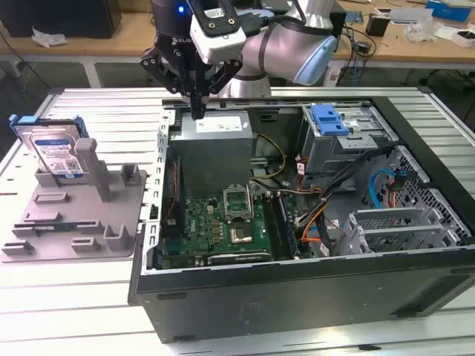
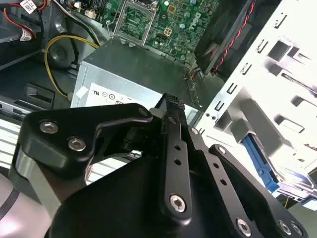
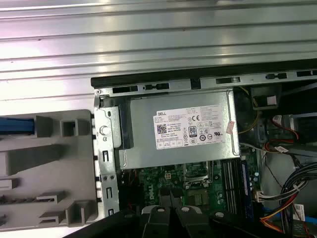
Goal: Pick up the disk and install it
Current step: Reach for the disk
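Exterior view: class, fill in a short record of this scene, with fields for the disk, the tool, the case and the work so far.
disk: upright in the grey holder, to the exterior view's left of the case, untouched
tool: shut, empty, over the power supply, apart from the disk
case: open, motherboard exposed
work so far: disk not yet picked up

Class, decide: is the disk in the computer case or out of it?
Out: the disk stands on edge in the grey fixture, beside the case.
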Available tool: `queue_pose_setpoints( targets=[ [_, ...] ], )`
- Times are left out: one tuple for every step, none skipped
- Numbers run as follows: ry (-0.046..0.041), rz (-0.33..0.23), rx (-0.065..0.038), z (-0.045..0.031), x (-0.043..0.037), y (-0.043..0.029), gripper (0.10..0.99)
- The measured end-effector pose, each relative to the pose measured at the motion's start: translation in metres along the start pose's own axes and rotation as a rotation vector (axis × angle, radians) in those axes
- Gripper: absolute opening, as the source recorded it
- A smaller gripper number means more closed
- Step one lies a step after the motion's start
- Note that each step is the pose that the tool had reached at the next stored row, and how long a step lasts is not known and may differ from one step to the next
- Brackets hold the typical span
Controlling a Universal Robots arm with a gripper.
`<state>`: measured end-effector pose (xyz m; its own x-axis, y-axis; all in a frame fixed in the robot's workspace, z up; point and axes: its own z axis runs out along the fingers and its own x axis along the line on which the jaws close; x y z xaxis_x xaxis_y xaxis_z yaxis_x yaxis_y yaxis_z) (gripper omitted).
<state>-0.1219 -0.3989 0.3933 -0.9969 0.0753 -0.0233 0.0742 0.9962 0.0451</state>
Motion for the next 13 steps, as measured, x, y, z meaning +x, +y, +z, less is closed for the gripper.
queue_pose_setpoints(
  targets=[
    [0.0000,0.000,0.000,0.0000,0.0000,0.0000,0.106],
    [0.0000,0.000,0.000,0.0000,0.0000,0.0000,0.106],
    [0.0000,0.000,0.000,0.0000,0.0000,0.0000,0.106],
    [0.0000,0.000,0.000,0.0000,0.0000,0.0000,0.106],
    [0.0000,0.000,0.000,0.0000,0.0000,0.0000,0.106],
    [0.0000,0.000,0.000,0.0000,0.0000,0.0000,0.106],
    [0.0000,0.000,0.000,0.0000,0.0000,0.0000,0.106],
    [0.0000,0.000,0.000,0.0000,0.0000,0.0000,0.106],
    [0.0000,0.000,0.000,0.0000,0.0000,0.0000,0.106],
    [0.0000,0.000,0.000,0.0000,0.0000,0.0000,0.106],
    [0.0000,0.000,0.000,0.0000,0.0000,0.0000,0.106],
    [0.0000,0.000,0.000,0.0000,0.0000,0.0000,0.106],
    [0.0001,0.000,0.000,0.0000,0.0000,0.0000,0.106]
  ],
)
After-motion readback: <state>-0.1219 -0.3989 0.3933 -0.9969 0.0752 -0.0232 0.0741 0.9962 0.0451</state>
